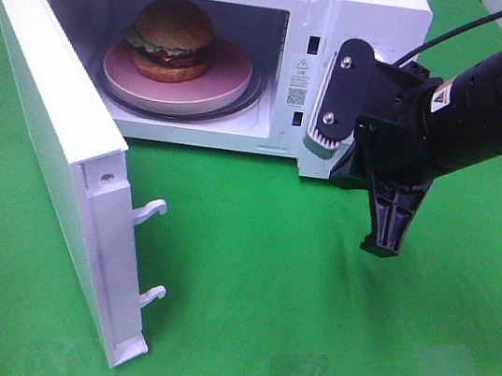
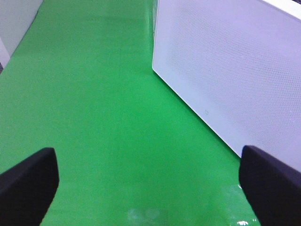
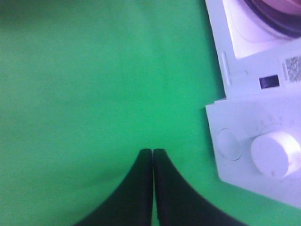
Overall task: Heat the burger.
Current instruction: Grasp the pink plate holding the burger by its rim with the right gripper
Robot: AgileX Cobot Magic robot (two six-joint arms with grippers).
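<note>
The burger (image 1: 171,37) sits on a pink plate (image 1: 224,87) inside the white microwave (image 1: 372,8), whose door (image 1: 47,129) stands swung wide open toward the left of the high view. My right gripper (image 1: 382,244) hangs just in front of the microwave's control panel, over the green cloth (image 1: 310,301), its fingers (image 3: 141,188) pressed together on nothing, the round knob (image 3: 275,153) close beside them. My left gripper (image 2: 148,183) has its fingers spread wide apart, empty, low over the cloth beside the door's outer face.

High front view onto open microwave (image 1: 206,49); wrist views close over green cloth (image 2: 94,117), both catching microwave.
</note>
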